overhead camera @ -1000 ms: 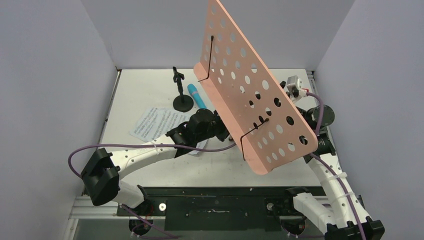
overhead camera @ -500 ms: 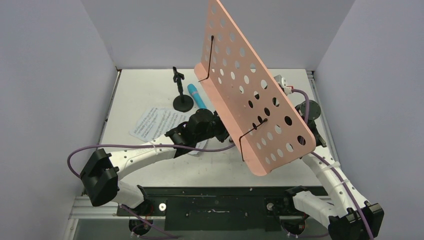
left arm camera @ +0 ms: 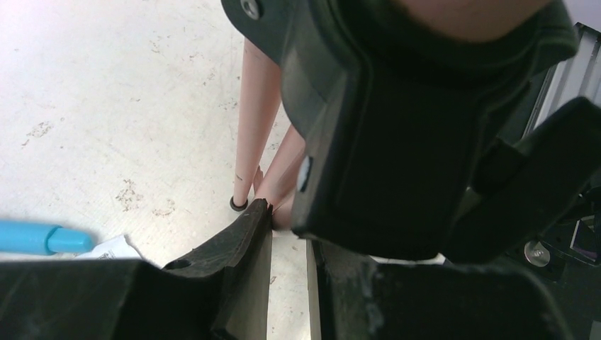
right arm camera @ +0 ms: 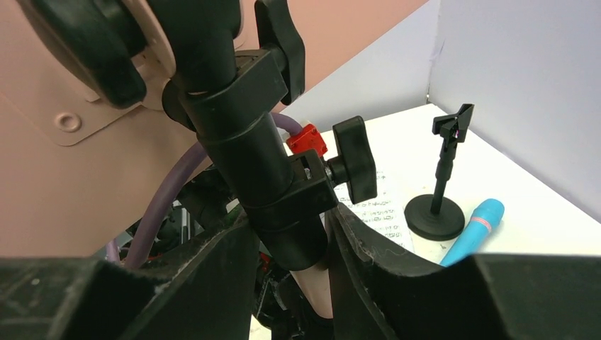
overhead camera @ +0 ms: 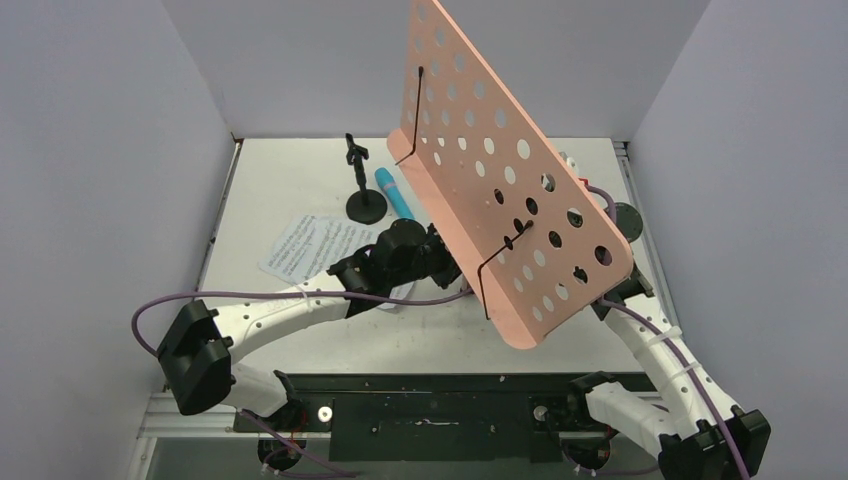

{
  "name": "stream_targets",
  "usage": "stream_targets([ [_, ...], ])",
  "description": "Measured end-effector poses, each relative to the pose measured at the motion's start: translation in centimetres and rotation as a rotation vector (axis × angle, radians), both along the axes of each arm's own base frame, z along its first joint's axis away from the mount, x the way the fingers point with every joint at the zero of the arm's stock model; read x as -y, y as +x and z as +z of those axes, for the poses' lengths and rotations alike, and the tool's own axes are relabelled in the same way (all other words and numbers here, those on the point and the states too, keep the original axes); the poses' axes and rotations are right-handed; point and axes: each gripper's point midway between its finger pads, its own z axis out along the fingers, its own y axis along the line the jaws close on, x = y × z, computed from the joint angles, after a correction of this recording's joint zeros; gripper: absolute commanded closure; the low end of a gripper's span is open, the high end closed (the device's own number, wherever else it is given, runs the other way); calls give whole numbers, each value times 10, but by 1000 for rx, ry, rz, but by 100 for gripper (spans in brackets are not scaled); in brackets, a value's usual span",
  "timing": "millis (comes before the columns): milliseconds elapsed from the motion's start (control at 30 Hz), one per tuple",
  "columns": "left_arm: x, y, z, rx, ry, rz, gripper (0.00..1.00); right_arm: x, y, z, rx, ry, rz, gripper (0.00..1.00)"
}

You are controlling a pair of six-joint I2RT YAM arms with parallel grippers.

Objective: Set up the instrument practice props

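Observation:
The pink music stand (overhead camera: 500, 190) stands at centre right, its perforated desk tilted over both grippers. My left gripper (left arm camera: 287, 223) sits low at the tripod, shut with a narrow gap, a pink leg (left arm camera: 255, 106) pinched at its tips. My right gripper (right arm camera: 290, 227) is hidden behind the desk from above; in its wrist view both fingers press the stand's black collar (right arm camera: 262, 170). The blue microphone (overhead camera: 394, 192) lies beside the small black mic stand (overhead camera: 364, 200), which is upright at the back. Sheet-music pages (overhead camera: 305, 245) lie flat under my left arm.
Grey walls close in the table on the left, back and right. A purple cable (overhead camera: 300, 294) runs along the left arm. The black rail (overhead camera: 430, 400) with both arm bases lines the near edge.
My right gripper has closed from wide open onto the stand's collar, moving in behind the desk. The desk has tilted slightly. The left gripper has stayed put.

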Motion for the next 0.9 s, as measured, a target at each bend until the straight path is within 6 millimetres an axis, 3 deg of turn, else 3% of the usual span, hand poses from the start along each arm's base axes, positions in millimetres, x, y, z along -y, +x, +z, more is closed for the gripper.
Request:
stream_targets([
  [67, 0, 0, 0, 0, -1, 2, 84, 0, -1, 0, -1, 1, -4, 95],
  [100, 0, -1, 0, -1, -2, 2, 74, 0, -1, 0, -3, 2, -6, 95],
  [133, -1, -2, 0, -1, -4, 2, 57, 0, -2, 0, -3, 3, -9, 95],
  [200, -2, -4, 1, -14, -23, 5, 38, 0, -5, 0, -2, 4, -6, 95],
  [333, -8, -5, 15, -6, -90, 10, 19, 0, -11, 0, 7, 0, 1, 95],
  [467, -15, -7, 23, 10, -153, 0, 12, 0, -12, -1, 6, -2, 7, 95],
  [900, -29, -8, 12, 55, -248, -15, 14, -5, -14, -1, -50, -4, 17, 95],
])
